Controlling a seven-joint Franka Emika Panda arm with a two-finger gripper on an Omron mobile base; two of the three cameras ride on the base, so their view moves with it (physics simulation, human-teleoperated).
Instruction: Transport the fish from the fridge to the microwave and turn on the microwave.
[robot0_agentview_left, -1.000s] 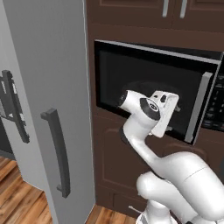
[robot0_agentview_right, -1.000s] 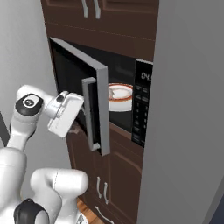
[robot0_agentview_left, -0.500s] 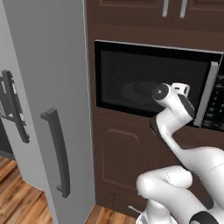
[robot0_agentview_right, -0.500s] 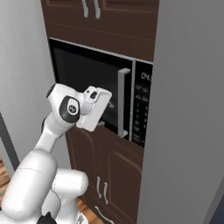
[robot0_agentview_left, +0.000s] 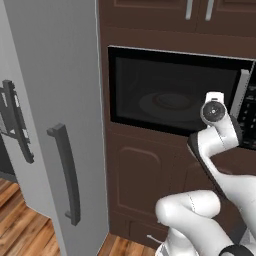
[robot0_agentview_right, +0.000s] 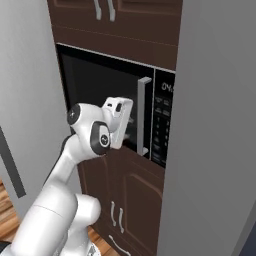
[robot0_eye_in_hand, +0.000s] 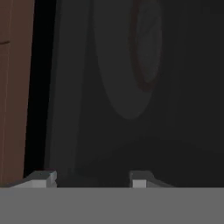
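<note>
While the left base view cuts off part of the microwave's keypad, the right base view shows it (robot0_agentview_right: 161, 125).

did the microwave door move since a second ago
Yes. The microwave door has swung shut: its handle now lies beside the keypad strip, where earlier it stood out from the cabinet front.

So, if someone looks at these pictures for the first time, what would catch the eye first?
Most striking is the white robot arm, which rises in front of the wide built-in microwave and holds its hand close to the dark-glass door, which is shut. Through the glass a round plate shows dimly inside. At the left of the left base view, the tall grey fridge with its dark bar handle fills the side.
</note>
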